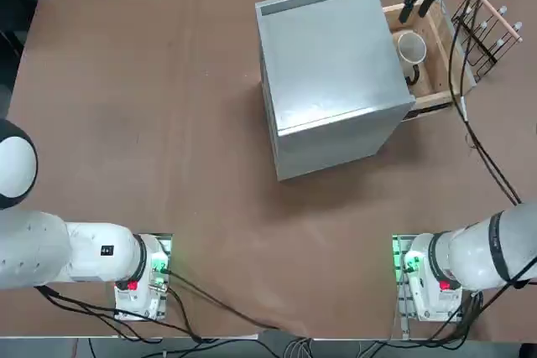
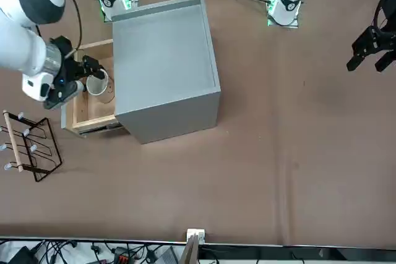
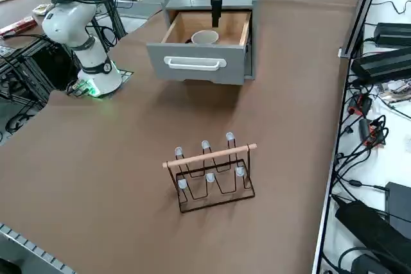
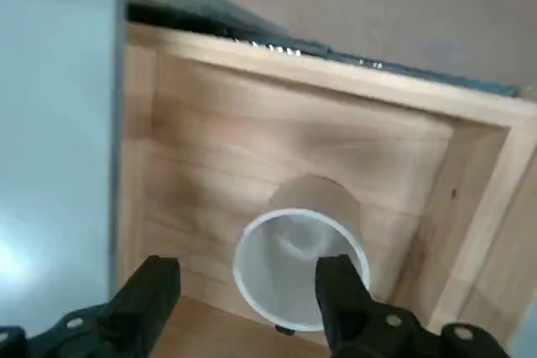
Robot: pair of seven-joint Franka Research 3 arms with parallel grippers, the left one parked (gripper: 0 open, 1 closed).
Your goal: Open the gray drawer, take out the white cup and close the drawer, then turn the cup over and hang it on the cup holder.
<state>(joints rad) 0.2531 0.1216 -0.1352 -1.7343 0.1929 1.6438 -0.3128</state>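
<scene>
Drawer's open. White round cup with dark handle point(image 1: 410, 49) stands upright inside the gray-fronted drawer with light wooden walls point(image 1: 420, 101), handle toward 5 o'clock in the top view. My right tool point(image 4: 250, 270) is above it, fingers spread wide, nothing pinched; tips toward 12 o'clock of the cup.

Step now, my read: grasp the cup. One finger overlaps the mouth in the wrist view, the other is off to the side. I'd centre first, else a tip lands on the rim or inside. Then straight down, both fingers outside the wall, handle free for hanging. Close gently, lift vertically past the wooden edges and the gray metallic cabinet point(image 1: 336, 56) at 9 o'clock. Dark wire rack with wooden bar point(image 1: 495, 31), about 2 o'clock of the drawer, comes later.
</scene>
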